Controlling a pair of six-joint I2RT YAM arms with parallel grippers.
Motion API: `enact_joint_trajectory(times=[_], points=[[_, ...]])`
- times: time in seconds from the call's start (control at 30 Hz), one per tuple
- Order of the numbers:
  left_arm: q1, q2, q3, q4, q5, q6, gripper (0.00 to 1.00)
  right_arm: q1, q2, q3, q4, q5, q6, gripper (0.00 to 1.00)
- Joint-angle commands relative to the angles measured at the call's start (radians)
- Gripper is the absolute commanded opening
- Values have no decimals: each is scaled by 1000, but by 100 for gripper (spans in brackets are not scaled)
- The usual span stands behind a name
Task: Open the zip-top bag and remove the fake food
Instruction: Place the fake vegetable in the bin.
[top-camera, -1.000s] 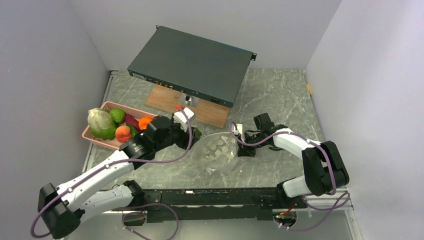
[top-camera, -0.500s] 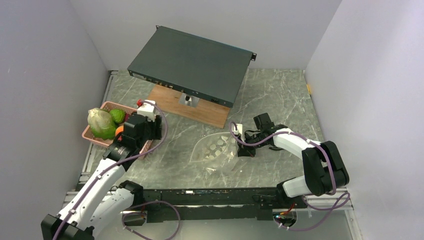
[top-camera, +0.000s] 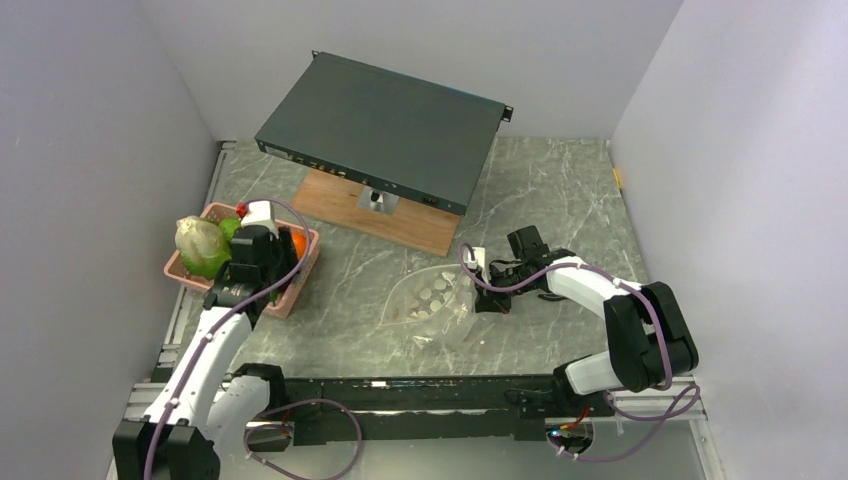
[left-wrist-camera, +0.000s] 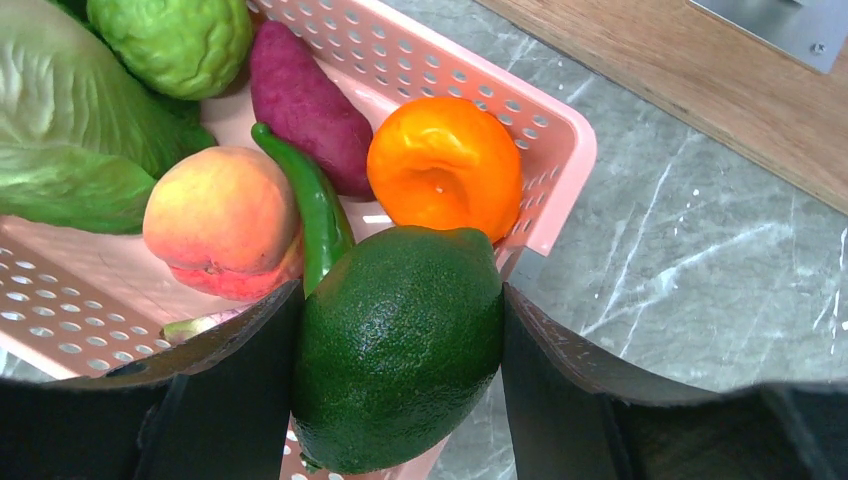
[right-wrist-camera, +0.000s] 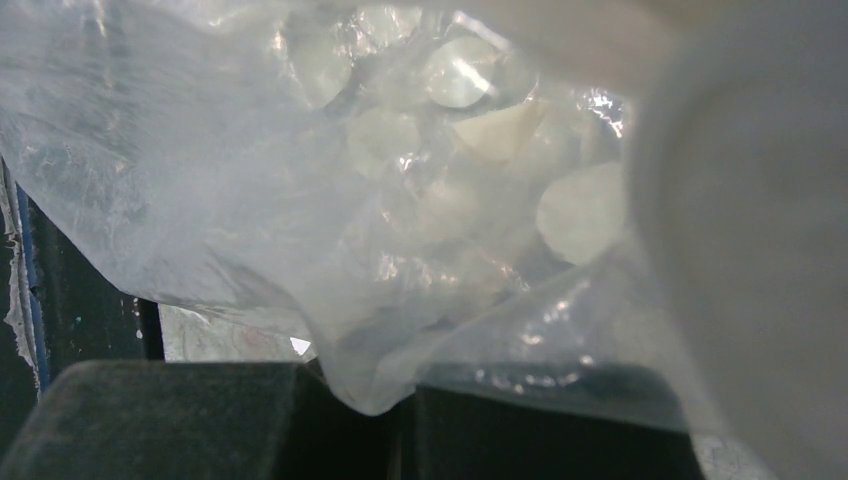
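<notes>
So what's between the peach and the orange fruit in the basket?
A long green pepper lies between them, seen in the left wrist view.

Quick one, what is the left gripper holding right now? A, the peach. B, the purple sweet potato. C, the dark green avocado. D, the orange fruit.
C: the left wrist view shows the dark green avocado clamped between the fingers of the left gripper above the rim of the pink basket, while the orange fruit, peach and purple sweet potato lie in the basket.
</notes>
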Motion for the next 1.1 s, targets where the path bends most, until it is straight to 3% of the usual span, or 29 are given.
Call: enact_joint_trajectory(times=[0.0, 0.13, 0.47, 0.8, 1.07], points=[[54, 10, -14, 85, 67, -46, 2, -4, -10, 35, 27, -15, -13, 0], [99, 54, -6, 89, 123, -57, 11, -5, -8, 35, 27, -13, -14, 0], [138, 106, 44, 28, 139, -97, 99, -10, -1, 36, 28, -10, -7, 0], [147, 34, 126, -72, 162, -114, 100, -55, -3, 50, -2, -27, -16, 0], [150, -31, 171, -113, 355, -101, 99, -118, -16, 69, -37, -59, 25, 0]])
